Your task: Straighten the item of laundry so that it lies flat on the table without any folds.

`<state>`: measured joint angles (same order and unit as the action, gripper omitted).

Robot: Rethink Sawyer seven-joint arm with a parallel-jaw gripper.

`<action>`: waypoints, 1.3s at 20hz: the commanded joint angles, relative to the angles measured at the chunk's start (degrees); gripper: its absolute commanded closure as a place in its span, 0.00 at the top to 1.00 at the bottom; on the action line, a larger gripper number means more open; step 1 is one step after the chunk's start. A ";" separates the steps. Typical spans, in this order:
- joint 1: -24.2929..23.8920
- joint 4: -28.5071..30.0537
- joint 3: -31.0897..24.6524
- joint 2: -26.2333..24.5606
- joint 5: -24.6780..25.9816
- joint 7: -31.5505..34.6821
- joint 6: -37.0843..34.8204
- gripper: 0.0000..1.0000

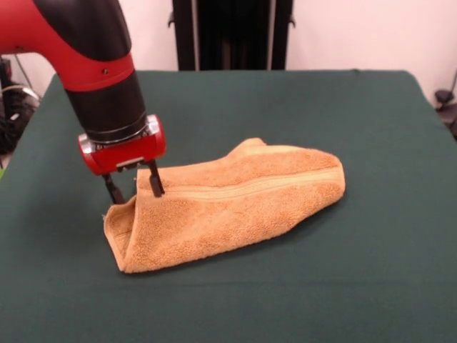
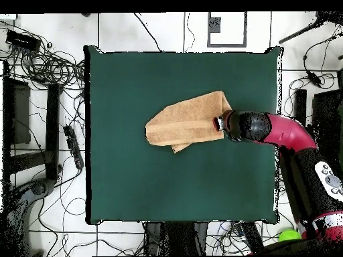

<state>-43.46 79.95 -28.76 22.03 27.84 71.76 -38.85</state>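
The fingers (image 1: 135,187) are open astride the folded towel's (image 1: 235,207) raised end edge; its long axis is running straight away from them across the desk (image 1: 357,286).

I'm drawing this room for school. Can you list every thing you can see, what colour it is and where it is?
towel: one, tan-orange, folded over, middle of the table
table: one, dark green cloth, fills the front view
cables: many, black, on the white floor beside the table
green ball: one, on the floor by the robot's base
arm: one, red and black, reaching down
gripper: one, black fingers, at the towel's raised end
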 commanded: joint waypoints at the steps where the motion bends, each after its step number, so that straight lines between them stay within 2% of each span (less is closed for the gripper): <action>1: 5.22 3.11 2.34 4.50 -6.56 15.42 -2.13 1.00; 17: 8.55 2.90 6.44 5.39 -12.73 12.24 -1.59 1.00; 26: 7.84 0.20 6.66 -1.08 -10.93 7.99 1.44 1.00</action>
<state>-37.87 79.36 -22.50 28.03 17.82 71.83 -38.84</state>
